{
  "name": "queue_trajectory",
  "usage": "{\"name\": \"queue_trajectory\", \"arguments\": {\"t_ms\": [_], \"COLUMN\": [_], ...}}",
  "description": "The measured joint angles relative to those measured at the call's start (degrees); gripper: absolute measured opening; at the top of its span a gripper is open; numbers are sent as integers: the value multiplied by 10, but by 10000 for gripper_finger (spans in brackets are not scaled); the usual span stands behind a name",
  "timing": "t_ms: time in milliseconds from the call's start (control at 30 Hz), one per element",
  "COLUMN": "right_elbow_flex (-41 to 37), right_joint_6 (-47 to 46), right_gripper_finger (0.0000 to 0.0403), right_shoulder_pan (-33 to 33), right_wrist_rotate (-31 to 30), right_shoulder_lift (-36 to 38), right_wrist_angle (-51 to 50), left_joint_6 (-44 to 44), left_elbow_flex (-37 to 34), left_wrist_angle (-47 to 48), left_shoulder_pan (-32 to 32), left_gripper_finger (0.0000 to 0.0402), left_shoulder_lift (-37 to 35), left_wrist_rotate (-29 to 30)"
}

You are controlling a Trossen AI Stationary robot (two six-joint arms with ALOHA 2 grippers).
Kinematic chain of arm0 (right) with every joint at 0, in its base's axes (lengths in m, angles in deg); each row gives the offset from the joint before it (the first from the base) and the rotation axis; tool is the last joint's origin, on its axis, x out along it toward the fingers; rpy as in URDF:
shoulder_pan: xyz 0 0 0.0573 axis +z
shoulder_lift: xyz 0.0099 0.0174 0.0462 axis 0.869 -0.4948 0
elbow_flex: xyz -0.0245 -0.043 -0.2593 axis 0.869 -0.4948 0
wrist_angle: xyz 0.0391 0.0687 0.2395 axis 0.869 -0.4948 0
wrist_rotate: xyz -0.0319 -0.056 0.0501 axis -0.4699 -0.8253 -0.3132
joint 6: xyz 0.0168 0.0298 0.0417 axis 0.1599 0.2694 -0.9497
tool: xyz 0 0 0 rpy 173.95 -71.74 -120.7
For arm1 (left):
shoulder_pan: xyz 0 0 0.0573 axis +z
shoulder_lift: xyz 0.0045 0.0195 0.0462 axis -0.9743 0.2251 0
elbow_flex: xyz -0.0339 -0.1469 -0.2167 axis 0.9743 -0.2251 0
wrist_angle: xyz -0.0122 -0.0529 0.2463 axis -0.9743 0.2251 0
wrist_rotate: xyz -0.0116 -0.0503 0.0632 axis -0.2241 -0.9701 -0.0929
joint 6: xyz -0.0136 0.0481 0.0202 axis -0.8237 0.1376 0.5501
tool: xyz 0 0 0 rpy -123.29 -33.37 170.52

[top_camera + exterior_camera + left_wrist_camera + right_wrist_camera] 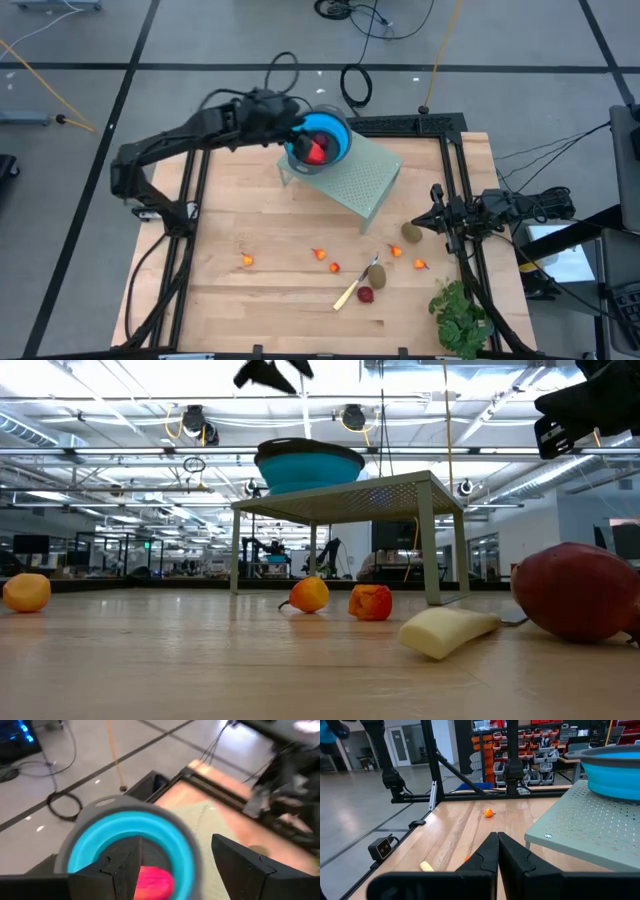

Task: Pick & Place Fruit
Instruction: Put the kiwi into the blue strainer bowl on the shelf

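Red fruit (317, 151) half hidden in blue bowl (337, 133) under spread left claw (297, 138); right claw (432, 214) pressed together

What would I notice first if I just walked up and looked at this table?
Probably the bright blue bowl on the pale green perforated stand at the table's back, with a red fruit piece lying inside it. The left gripper hovers right above that bowl, fingers open. Closer to the front, small fruits lie scattered around a pale-handled knife, with a leafy green bunch at the front right corner.
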Motion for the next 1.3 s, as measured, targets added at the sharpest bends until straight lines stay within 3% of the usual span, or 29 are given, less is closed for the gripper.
{"name": "queue_trajectory", "arguments": {"t_ms": [333, 667, 1300], "right_elbow_flex": [0, 0, 0], "right_joint_6": [0, 0, -5], "right_gripper_finger": [2, 4, 4], "right_shoulder_pan": [0, 0, 0], "right_wrist_rotate": [0, 0, 0], "right_shoulder_lift": [0, 0, 0], "right_wrist_angle": [0, 0, 0], "left_joint_6": [-61, -38, -26], "left_elbow_flex": [0, 0, -13], "left_wrist_angle": [11, 29, 61], "left_shoulder_pan": [-47, -93, -107], "left_gripper_finger": [241, 241, 241], "left_shoulder_lift": [-86, -137, -142], "left_wrist_rotate": [0, 0, 14]}}
